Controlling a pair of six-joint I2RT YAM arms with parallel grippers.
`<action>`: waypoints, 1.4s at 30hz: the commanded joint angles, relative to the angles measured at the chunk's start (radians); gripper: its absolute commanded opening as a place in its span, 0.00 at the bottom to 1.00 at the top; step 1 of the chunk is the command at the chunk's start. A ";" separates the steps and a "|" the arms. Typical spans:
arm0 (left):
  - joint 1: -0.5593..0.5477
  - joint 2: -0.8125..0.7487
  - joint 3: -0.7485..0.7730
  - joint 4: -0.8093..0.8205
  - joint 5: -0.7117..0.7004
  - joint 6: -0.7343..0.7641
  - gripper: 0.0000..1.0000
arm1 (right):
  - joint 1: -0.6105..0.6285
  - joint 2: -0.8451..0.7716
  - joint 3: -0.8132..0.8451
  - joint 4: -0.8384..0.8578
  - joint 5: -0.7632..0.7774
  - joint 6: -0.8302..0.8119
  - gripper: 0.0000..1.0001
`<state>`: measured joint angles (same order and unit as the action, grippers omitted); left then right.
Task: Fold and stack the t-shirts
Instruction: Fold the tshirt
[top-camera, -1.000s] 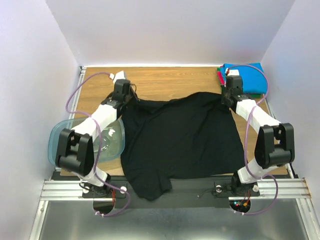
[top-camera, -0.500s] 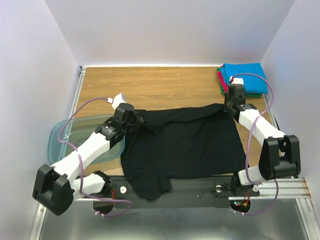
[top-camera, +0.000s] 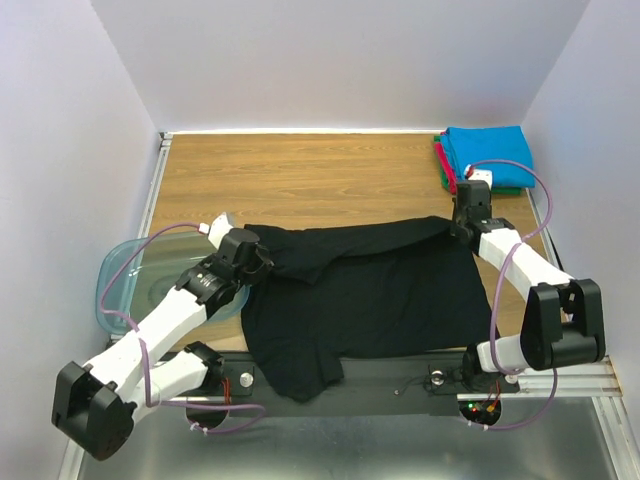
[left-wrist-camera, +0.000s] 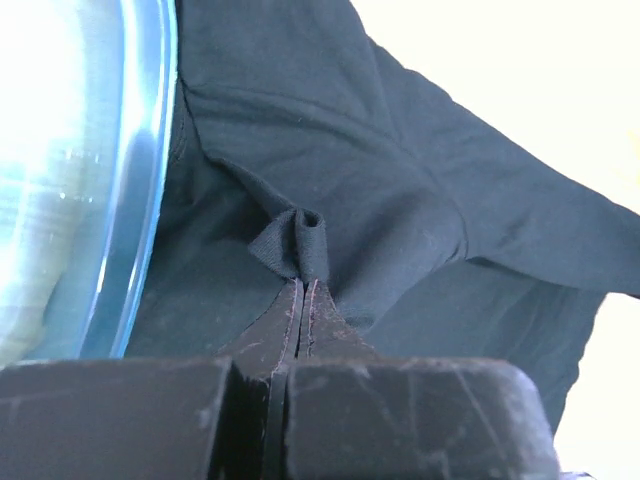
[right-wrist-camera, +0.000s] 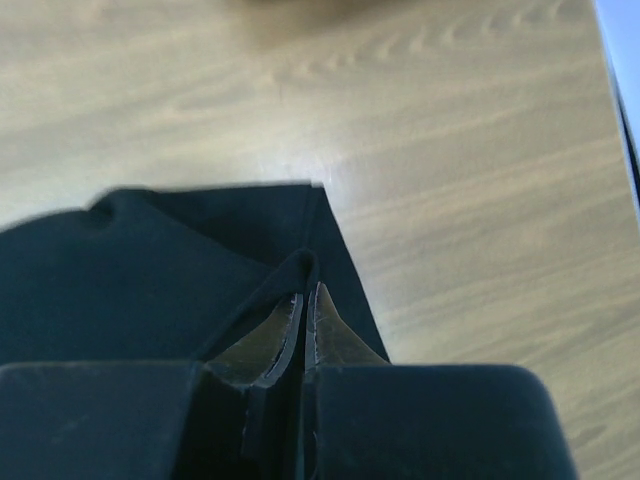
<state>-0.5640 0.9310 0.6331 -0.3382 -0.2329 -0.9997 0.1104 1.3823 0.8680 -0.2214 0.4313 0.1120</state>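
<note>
The large black t-shirt (top-camera: 370, 295) lies spread on the wooden table, its far edge folded toward the near side. My left gripper (top-camera: 262, 257) is shut on a pinch of its cloth at the far left corner; the left wrist view shows the fold (left-wrist-camera: 300, 240) bunched between the jaws. My right gripper (top-camera: 458, 226) is shut on the far right corner, seen as black cloth (right-wrist-camera: 250, 250) in the right wrist view. The near hem hangs over the table's front edge. A stack of folded blue, red-pink and green t-shirts (top-camera: 487, 156) sits at the far right corner.
A translucent blue-green plastic tub (top-camera: 125, 285) sits at the left edge of the table, partly under my left arm; its rim (left-wrist-camera: 150, 170) touches the shirt in the left wrist view. Bare wood (top-camera: 300, 175) lies beyond the shirt. White walls enclose the table.
Both grippers have pulled the shirt's far edge toward the near side, folding it over. The left arm has swung down and left across the tub.
</note>
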 joint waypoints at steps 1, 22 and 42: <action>-0.005 -0.043 -0.012 -0.061 0.025 0.010 0.00 | -0.008 -0.037 -0.009 -0.045 0.026 0.075 0.05; -0.016 -0.048 0.102 -0.027 0.107 0.101 0.58 | -0.006 -0.137 0.092 -0.225 -0.147 0.314 1.00; -0.016 0.504 0.278 0.157 0.130 0.184 0.62 | -0.008 0.212 0.149 -0.093 -0.474 0.456 1.00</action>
<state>-0.5762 1.3762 0.9211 -0.2035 -0.1226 -0.8196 0.1104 1.5990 1.0832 -0.3458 -0.0422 0.5556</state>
